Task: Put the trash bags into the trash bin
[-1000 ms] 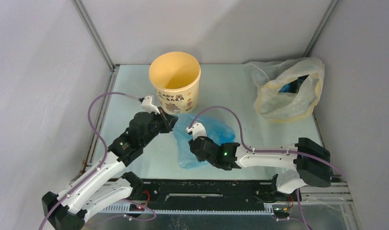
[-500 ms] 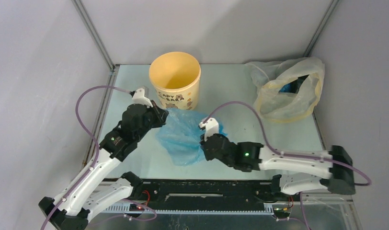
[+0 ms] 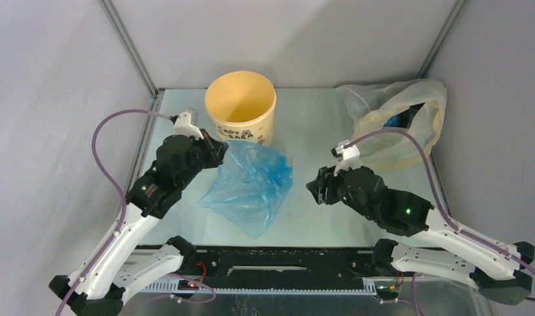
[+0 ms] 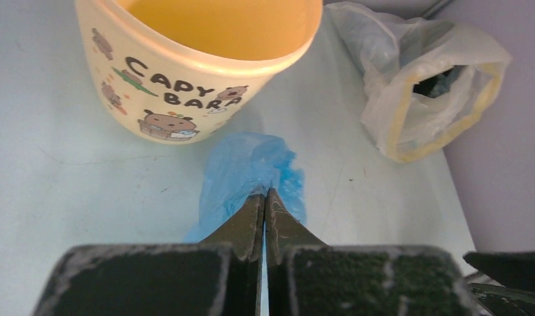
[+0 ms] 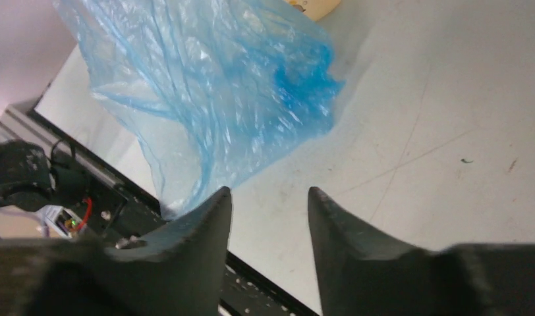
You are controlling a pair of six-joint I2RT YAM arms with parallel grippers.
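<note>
My left gripper [image 4: 265, 192]: jaws pressed together, pinching edge of blue trash bag [image 3: 252, 184]. Bag spreads from that pinch just in front of yellow trash bin [image 3: 252, 135] (outside it), trailing toward near edge of table [image 3: 317, 125]. My right gripper [image 5: 268, 194]: jaws apart, nothing between them, just right of bag.

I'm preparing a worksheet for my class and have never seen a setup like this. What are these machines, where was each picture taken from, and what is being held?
Two robot arms are bolted at the near edge of a table. One picture looks down from above; the other two come from a camera on each wrist. On the table are a yellow-orange bucket and a pale yellowish plastic bag. The left gripper is shut on a thin blue trash bag near the bucket. The right gripper is open and empty.
</note>
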